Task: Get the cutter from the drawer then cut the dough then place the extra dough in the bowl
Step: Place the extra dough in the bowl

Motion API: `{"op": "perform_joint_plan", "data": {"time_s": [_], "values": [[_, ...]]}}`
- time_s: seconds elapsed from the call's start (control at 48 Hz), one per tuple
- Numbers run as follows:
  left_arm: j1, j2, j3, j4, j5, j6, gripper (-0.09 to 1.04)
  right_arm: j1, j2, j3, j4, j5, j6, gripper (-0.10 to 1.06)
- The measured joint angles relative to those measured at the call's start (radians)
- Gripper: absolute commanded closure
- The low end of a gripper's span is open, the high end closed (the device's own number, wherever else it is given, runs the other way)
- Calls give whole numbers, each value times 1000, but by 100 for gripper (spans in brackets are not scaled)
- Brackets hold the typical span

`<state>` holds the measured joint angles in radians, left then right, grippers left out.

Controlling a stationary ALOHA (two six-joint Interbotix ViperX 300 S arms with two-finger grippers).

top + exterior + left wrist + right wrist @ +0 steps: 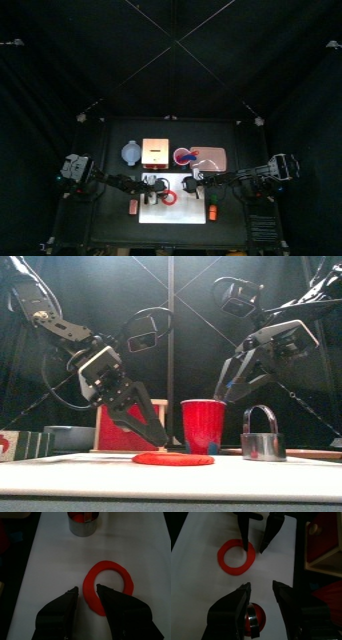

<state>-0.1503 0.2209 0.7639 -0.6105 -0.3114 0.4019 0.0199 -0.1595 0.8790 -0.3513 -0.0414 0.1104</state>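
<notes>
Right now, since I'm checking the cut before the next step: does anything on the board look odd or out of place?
One thing: the cutter, standing on the white board apart from the dough ring, has a red piece of dough inside it. Nothing else stands out.

Black table (134,132) bearing a white cutting board (174,216), wooden box (156,152), blue-grey bowl (127,152), pink tray (215,160)

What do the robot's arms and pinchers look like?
Both arms are black and jointed, with black cables running along them. The left gripper and right gripper each have two tapered black jaws, grey outside, beneath a pale cross-plate.
</notes>
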Motion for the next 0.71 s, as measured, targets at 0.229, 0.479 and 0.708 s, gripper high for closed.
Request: {"op": "perform_joint_plan", "data": {"time_s": [0.229, 0.479, 0.708], "values": [[8, 14, -23, 15, 51, 0, 18, -9, 0, 0, -2, -2, 0, 19], [23, 32, -41, 15, 81, -6, 20, -12, 0, 0, -2, -2, 0, 19], [46, 43, -89, 12, 190, -6, 24, -14, -2, 0, 0, -2, 2, 19]]}}
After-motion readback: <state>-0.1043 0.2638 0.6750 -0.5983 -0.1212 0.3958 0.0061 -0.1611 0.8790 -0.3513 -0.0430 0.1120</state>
